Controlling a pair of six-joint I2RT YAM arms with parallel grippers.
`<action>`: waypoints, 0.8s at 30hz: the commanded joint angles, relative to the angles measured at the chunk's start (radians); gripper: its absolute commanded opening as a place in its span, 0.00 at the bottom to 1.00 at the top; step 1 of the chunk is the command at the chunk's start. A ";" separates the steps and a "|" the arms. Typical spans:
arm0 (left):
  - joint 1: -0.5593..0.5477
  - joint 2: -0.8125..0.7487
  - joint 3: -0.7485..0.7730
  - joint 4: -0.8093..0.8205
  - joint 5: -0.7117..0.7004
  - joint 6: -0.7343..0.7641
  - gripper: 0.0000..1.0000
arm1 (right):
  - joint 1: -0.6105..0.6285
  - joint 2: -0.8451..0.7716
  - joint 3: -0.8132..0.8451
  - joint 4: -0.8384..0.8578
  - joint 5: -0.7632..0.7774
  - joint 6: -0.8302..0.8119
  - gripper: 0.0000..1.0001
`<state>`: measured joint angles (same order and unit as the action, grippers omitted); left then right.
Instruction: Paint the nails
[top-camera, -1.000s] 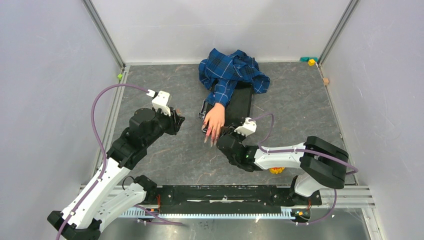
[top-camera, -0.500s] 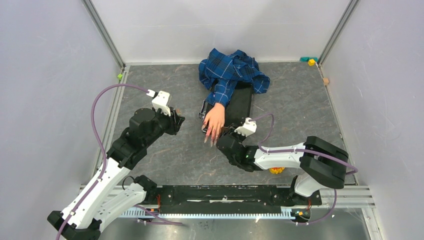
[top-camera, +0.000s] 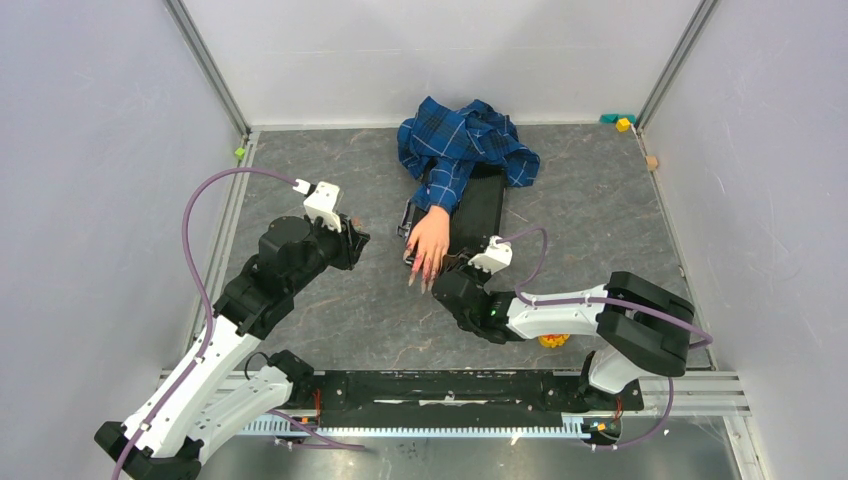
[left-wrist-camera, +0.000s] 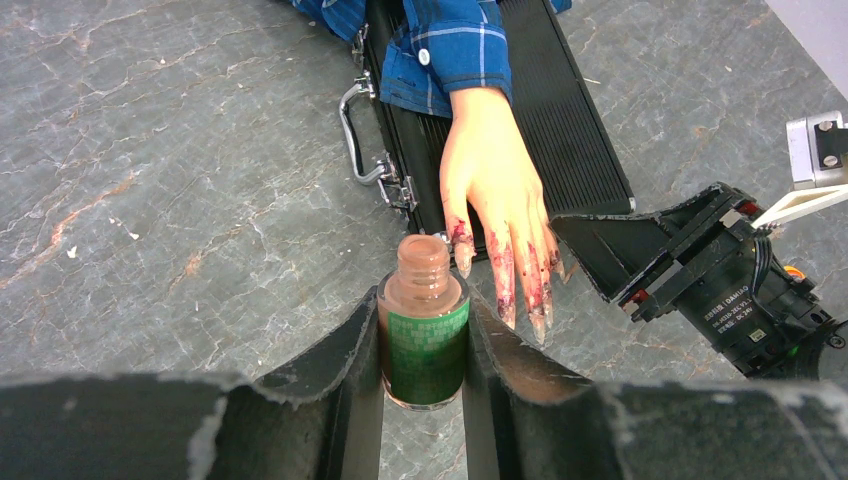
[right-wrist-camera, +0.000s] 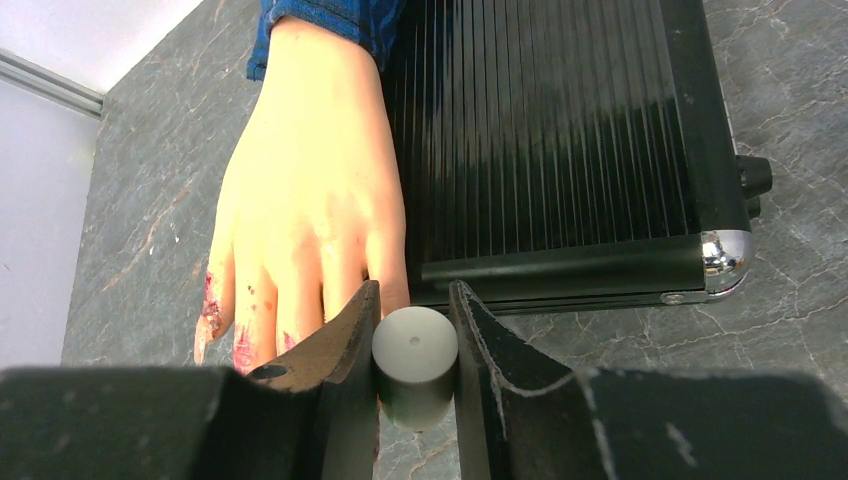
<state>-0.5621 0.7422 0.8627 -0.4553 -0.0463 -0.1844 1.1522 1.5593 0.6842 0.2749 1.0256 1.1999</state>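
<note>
Your left tool (left-wrist-camera: 422, 305) is clamped on a small bottle (left-wrist-camera: 424, 350) with a green label. The bottle stands upright between the fingers, its neck uncapped. Your right tool (right-wrist-camera: 414, 300) is pinched narrow on a round grey cap (right-wrist-camera: 415, 358), seen end-on between the fingers.

The nails (left-wrist-camera: 503, 296) are on the mannequin hand (left-wrist-camera: 490, 160), which lies palm down on a black ribbed case (left-wrist-camera: 570, 140) near the middle of the grey surface (left-wrist-camera: 180, 200). The fingers hang over the case's near edge, so the long pointed tips reach toward you. They and the fingertips are smeared with dark red. A blue plaid sleeve (left-wrist-camera: 450, 45) covers the wrist.

The bottle sits near the nails on their left, and your right tool is just beside them on the right.
</note>
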 joint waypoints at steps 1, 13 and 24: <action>0.004 -0.011 0.002 0.028 0.004 0.037 0.02 | 0.008 0.010 0.036 0.023 0.043 0.026 0.00; 0.004 -0.010 0.001 0.027 0.003 0.037 0.02 | 0.006 0.027 0.058 0.037 0.068 0.007 0.00; 0.005 -0.013 0.001 0.028 0.006 0.037 0.02 | -0.009 0.039 0.060 0.039 0.074 0.003 0.00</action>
<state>-0.5621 0.7422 0.8627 -0.4553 -0.0467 -0.1844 1.1496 1.5894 0.7078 0.2897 1.0508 1.1961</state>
